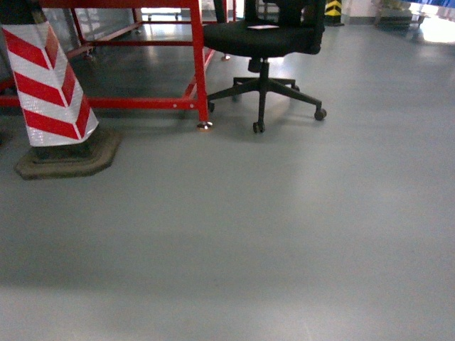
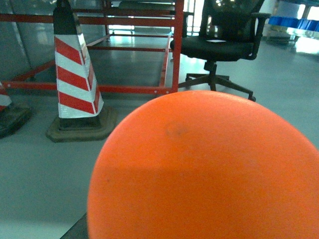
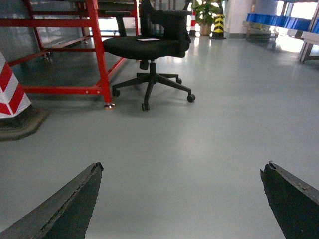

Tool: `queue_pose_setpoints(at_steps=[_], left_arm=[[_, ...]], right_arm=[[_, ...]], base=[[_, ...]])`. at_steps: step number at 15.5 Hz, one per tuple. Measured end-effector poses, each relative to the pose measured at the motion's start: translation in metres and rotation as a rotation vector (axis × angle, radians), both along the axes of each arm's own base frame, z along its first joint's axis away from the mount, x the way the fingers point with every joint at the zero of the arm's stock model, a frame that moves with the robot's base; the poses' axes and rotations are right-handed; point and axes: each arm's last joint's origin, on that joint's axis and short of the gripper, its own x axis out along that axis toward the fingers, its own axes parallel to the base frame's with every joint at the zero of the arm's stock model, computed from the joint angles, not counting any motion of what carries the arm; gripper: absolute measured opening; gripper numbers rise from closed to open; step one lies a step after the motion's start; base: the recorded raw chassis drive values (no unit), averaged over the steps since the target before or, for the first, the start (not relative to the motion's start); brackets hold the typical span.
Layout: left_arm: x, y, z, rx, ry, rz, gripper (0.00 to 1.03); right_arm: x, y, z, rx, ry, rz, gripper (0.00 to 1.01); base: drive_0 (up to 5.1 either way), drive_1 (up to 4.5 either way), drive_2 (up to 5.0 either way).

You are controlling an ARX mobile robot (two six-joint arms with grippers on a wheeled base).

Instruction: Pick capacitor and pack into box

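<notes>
Filling left wrist view: orange ball (image 2: 204,169), held in that hand.
Right hand (image 3: 182,199): wide open, empty.
Head view: office chair (image 1: 266,42), striped cone (image 1: 50,85).

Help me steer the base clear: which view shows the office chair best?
The right wrist view: the chair shows seat, post and wheeled base. The head view crops its backrest; in the left wrist view an orange ball hides much of the floor.

- Dim, cool, bluish cast over all three views; the brightest light comes from openings at the far back, blown out to white.
- The glossy grey floor (image 1: 284,234) carries pale glare streaks and a soft shadow band near the head view's bottom.
- An orange ball (image 2: 204,169) fills the left wrist view, close and blurred.
- All views are slightly soft and grainy.
</notes>
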Motion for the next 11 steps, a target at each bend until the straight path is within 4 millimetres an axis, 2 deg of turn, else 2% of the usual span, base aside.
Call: queue_pose_setpoints(at_steps=[11], left_arm=[[0.0, 0.0, 0.0001, 0.0, -0.002, 0.0, 0.44]], right_arm=[[0.0, 0.0, 0.0, 0.0, 0.0, 0.0, 0.98]], base=[[-5.1, 2.37, 2.4]])
